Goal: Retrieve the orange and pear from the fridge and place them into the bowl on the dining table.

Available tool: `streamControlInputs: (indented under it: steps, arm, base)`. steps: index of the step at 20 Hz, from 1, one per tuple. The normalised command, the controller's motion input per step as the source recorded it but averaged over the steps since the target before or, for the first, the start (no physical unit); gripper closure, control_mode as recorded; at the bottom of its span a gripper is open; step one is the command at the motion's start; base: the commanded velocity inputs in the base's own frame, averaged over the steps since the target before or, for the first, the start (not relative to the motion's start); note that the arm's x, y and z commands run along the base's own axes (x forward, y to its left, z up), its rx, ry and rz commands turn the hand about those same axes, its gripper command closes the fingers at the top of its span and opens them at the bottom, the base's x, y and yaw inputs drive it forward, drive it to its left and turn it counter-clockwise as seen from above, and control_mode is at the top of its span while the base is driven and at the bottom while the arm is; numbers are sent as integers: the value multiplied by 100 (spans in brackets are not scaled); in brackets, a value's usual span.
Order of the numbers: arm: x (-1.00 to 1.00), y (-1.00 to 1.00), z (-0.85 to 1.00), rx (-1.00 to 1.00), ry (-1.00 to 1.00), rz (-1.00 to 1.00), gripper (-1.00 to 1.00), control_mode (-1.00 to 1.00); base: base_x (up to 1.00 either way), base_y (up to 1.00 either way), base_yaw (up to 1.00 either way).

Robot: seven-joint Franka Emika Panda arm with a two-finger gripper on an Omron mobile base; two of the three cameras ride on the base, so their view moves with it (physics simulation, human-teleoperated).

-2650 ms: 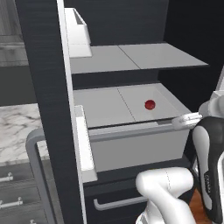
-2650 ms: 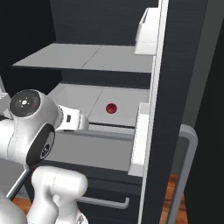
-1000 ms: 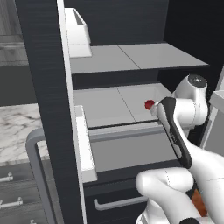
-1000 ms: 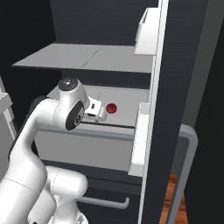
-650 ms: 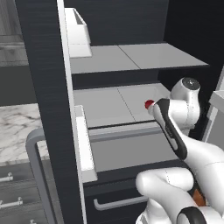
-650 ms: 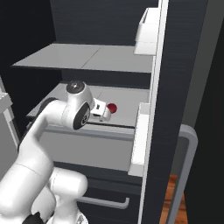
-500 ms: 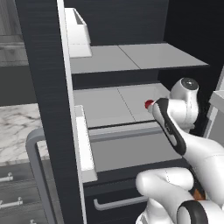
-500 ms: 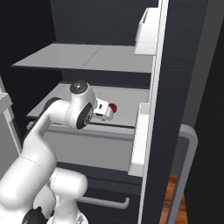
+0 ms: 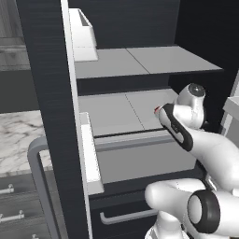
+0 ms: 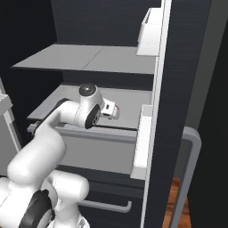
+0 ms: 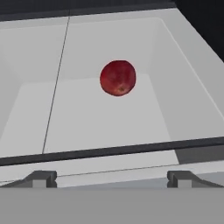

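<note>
The fridge [image 9: 46,93] stands open, with its black door edge [image 10: 187,67] at the right of the right base view. My gripper [image 11: 111,179] is open with nothing between its fingers, and it reaches in over the light-grey middle shelf [image 9: 112,112]. A small red round fruit [image 11: 117,77] lies alone on that shelf, a short way ahead of the fingertips and apart from them. The same red fruit [image 10: 116,108] peeks out just past my hand [image 10: 109,111]. The other fruit to fetch, the bowl and the dining table are out of view.
An upper grey shelf [image 9: 140,60] spans the fridge above my hand. White door bins [image 9: 81,32] hang on the door. A drawer front with a grey handle [image 10: 107,205] sits below. A white marble top [image 9: 18,135] lies to the left.
The arm has reached deeper into the fridge, and over the last second the hand has edged closer to the red fruit. The jaws have stayed open.
</note>
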Motion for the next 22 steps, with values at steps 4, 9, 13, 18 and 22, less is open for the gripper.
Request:
streamControlInputs:
  steps: [4, 9, 13, 18, 22]
  arm:
    - [39, 0, -8, 0, -3, 0, -100, -100]
    - [31, -12, -14, 0, -1, 0, -100, -100]
    - [38, -10, -20, 0, 0, 0, -100, -100]
    - [45, -2, -19, 0, 0, 0, -100, -100]
    - [52, 0, -19, 0, 0, 0, -100, -100]
  base:
    - [0, 0, 0]
    - [0, 0, 0]
    - [0, 0, 0]
    - [0, 0, 0]
    - [0, 0, 0]
